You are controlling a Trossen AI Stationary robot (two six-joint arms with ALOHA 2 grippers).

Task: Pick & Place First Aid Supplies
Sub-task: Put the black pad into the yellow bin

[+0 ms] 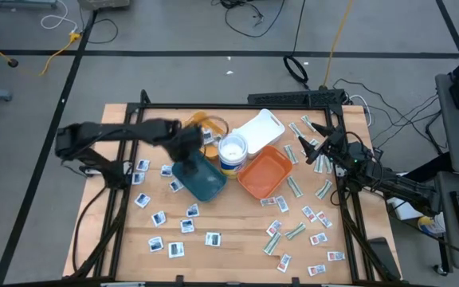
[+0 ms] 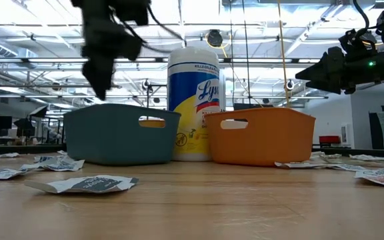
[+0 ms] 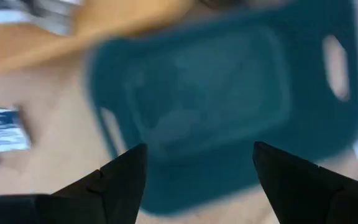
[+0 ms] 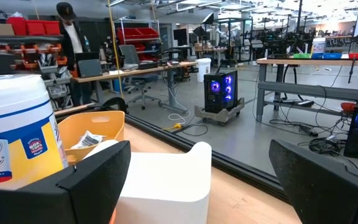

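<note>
The first aid supplies are small flat packets lying on the wooden table: white squares with blue marks [image 1: 158, 218] on the left, green-white strips [image 1: 294, 185] and red-marked ones [image 1: 320, 239] on the right. My left gripper [image 3: 197, 149] hangs open above the teal tray [image 3: 229, 99], fingers pointing down, nothing between them; in the high view it shows at the tray's far edge [image 1: 188, 147]. Several blue-marked packets lie beside the tray. My right gripper [image 1: 315, 151] waits open and level at the table's right, facing the white tray [image 4: 166, 180].
An orange tray [image 1: 265, 172], a white tray [image 1: 260, 130], a yellow tray [image 1: 204, 126] with a packet in it [image 4: 89, 140] and a white round wipes tub [image 1: 232, 151] crowd the table's middle by the teal tray [image 1: 202, 178]. Packets cover the near half.
</note>
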